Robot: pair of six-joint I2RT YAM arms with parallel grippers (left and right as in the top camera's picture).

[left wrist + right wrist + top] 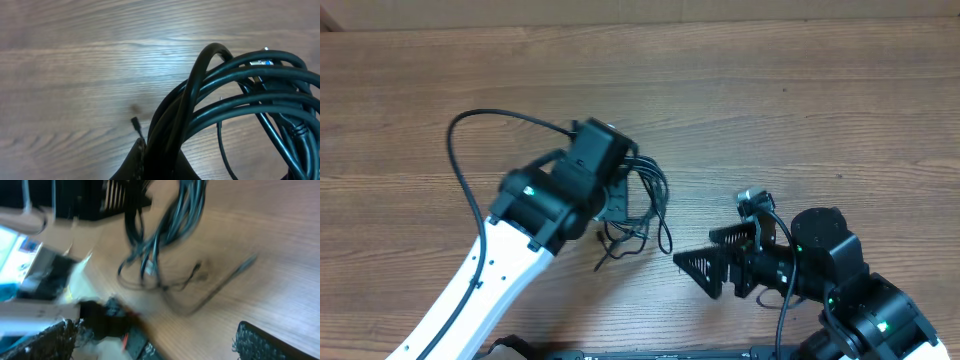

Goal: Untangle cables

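A: Fingers (134, 162) of left gripper (618, 198) pressed together, pinching thin black looped cables (650, 210); loops hang right of them, above brown wooden table (770, 100).
B: Right gripper (708, 256) fingers spread wide, empty; bundle lies apart, to its left.

one bundle of cables (648, 205), two end effectors (618, 200) (695, 250), one table (820, 90)

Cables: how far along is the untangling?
Done: nothing visible; the cables are one tangled bundle. In hand: left fingers shut on that bundle. Right fingers open, empty, short of it. Left: separating every cord.
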